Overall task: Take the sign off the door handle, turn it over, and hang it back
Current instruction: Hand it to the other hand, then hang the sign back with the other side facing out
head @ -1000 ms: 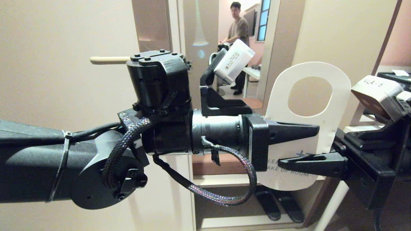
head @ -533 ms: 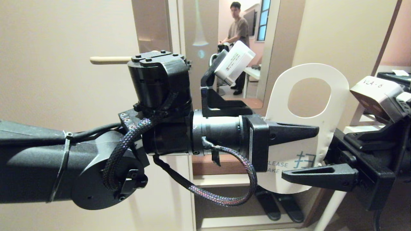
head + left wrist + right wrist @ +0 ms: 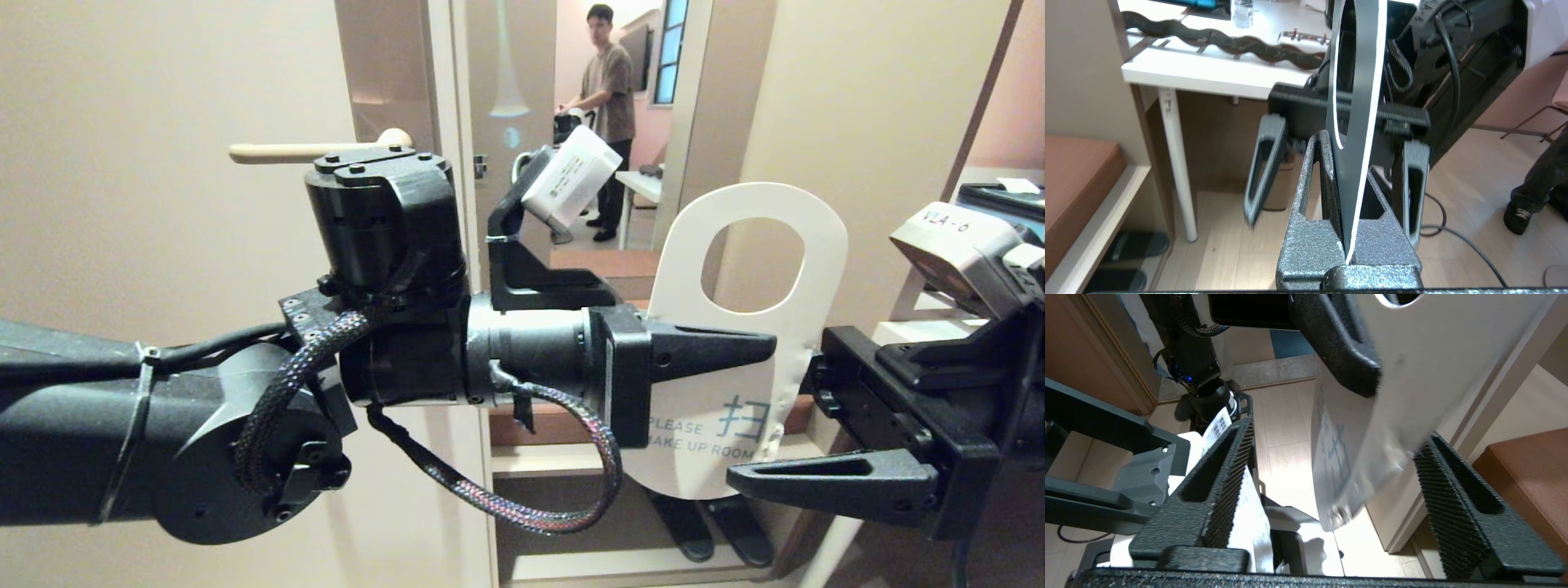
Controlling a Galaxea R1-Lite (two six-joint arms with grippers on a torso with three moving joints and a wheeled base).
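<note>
Head view: the left arm's wrist housing (image 3: pixel 384 220) masked the inner end of the door handle (image 3: pixel 294 151) at 10 o'clock. A person (image 3: pixel 606 73) was reflected in the mirror at 12 o'clock. The left gripper (image 3: pixel 759 347) clamped the sign (image 3: pixel 755 327) at centre, long axis upright, hole uppermost, white "MAKE UP ROOM" face toward the camera.

Left wrist view: the sign stood edge-on, pinched between the fingers (image 3: pixel 1314 196).

Right wrist view: the right gripper (image 3: pixel 1339 473) stood wide, its fingers flanking the sign's lower edge.

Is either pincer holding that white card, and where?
The left pincer pinches the sign across its lower half, below the hole. The right pincer is open, holding nothing.
</note>
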